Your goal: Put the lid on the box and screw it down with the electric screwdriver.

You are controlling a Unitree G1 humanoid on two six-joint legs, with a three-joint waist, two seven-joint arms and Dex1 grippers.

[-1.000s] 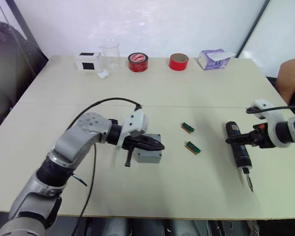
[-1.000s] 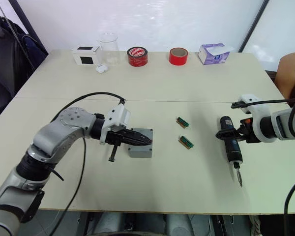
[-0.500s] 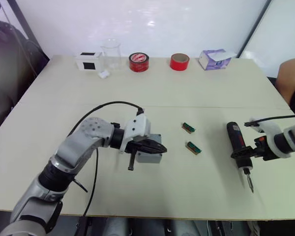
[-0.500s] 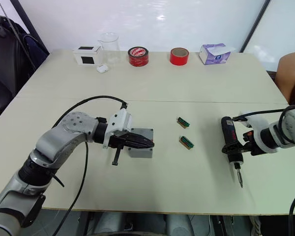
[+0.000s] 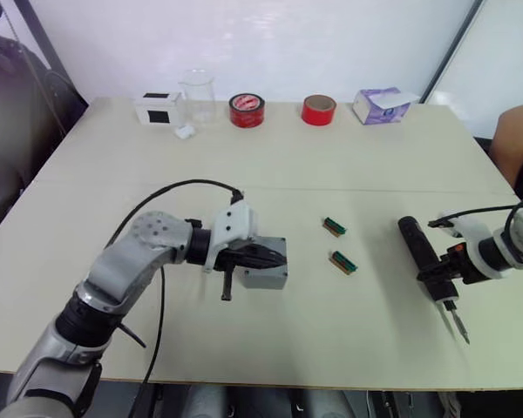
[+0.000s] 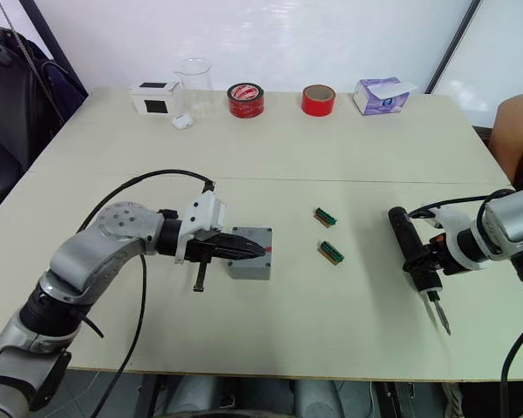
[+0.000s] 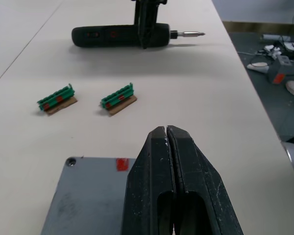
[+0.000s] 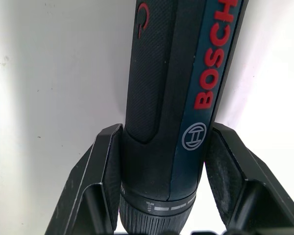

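- Gripping near the bit end, the right gripper [image 8: 164,196] clamps its two black fingers on the black cylindrical electric screwdriver [image 6: 414,249] with a pebbled grip and red lettering.
- Its long axis runs roughly away from the robot, thin metal bit [image 6: 439,313] pointing toward the table's near edge; whether it is lifted off the pale table [image 5: 288,157] I cannot tell.
- The left gripper [image 7: 169,134] has its tapered fingers pressed together, empty, over the flat, scuffed face of the small square grey cast-metal box [image 5: 263,275], which sits near table centre.
- The left wrist view shows a red mark [image 7: 121,164] and a corner screw hole on that face, plus two small green ribbed pieces [image 7: 57,99] beyond.
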